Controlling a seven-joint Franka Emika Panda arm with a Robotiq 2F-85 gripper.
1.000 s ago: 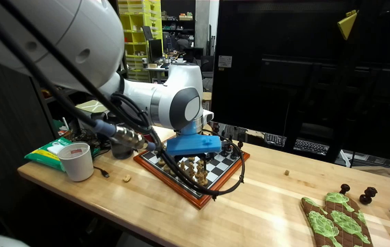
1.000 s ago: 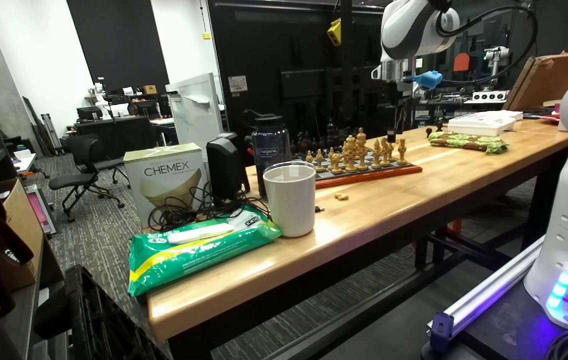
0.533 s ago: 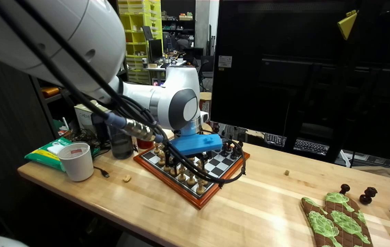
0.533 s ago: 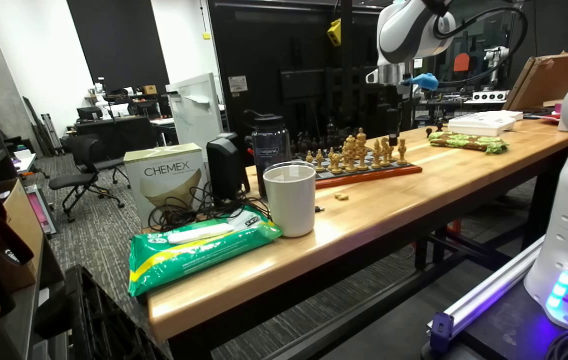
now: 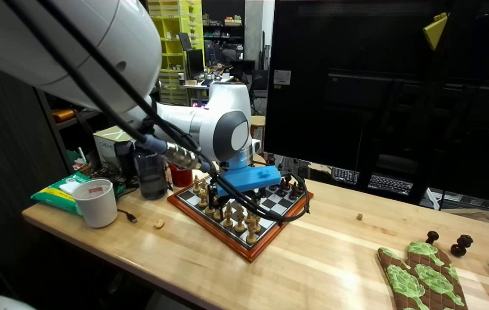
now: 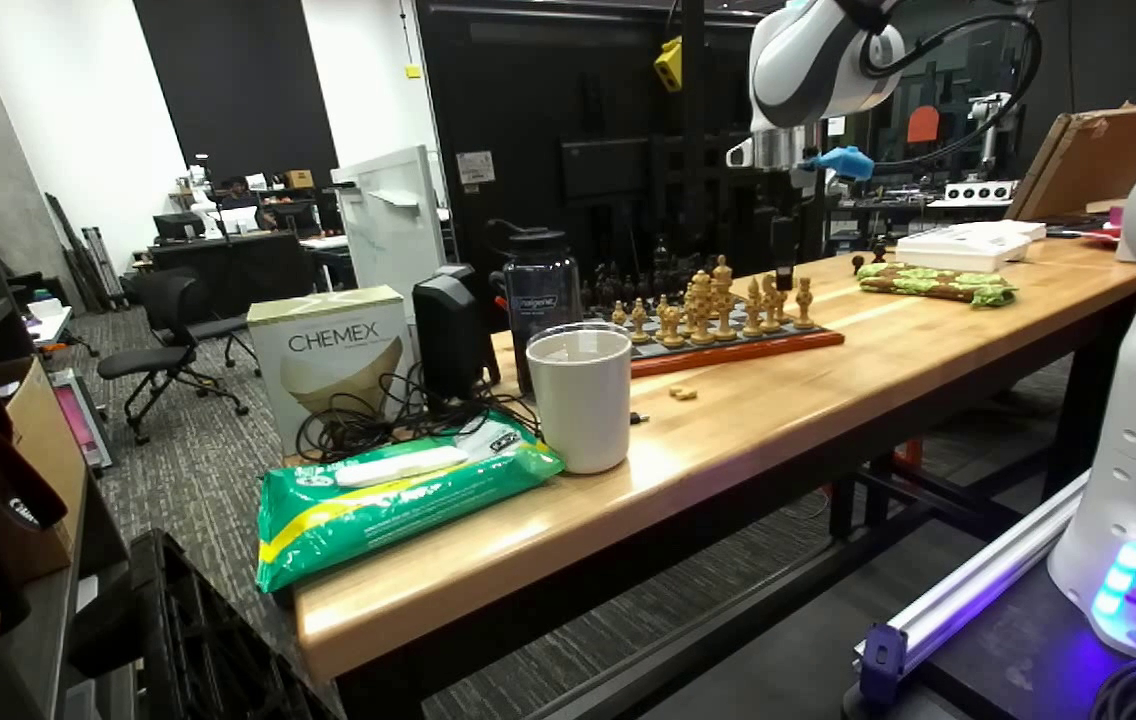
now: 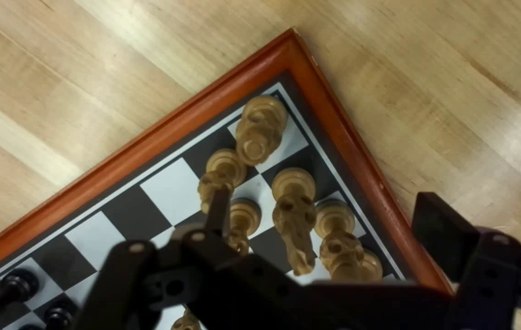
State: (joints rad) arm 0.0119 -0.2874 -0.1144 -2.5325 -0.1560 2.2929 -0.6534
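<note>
My gripper is open, its two dark fingers wide apart, and holds nothing. It hangs over a chessboard with a red-brown rim and several carved tan chess pieces. In the wrist view the left finger overlaps a tan piece; I cannot tell whether they touch. The right finger is beyond the rim. The gripper, under a blue cover, is partly hidden by cables. The board and upright tan pieces show in both exterior views. Dark chess pieces stand at the board's far side.
A white cup, a green wipes pack, a dark bottle, a black speaker and a Chemex box stand left. An oven mitt and dark pieces lie right. Small tan pieces lie loose.
My gripper and wrist have shifted slightly and the blue cover has turned a little. The cable loop has swung along. The chess pieces that I can see have not visibly moved.
</note>
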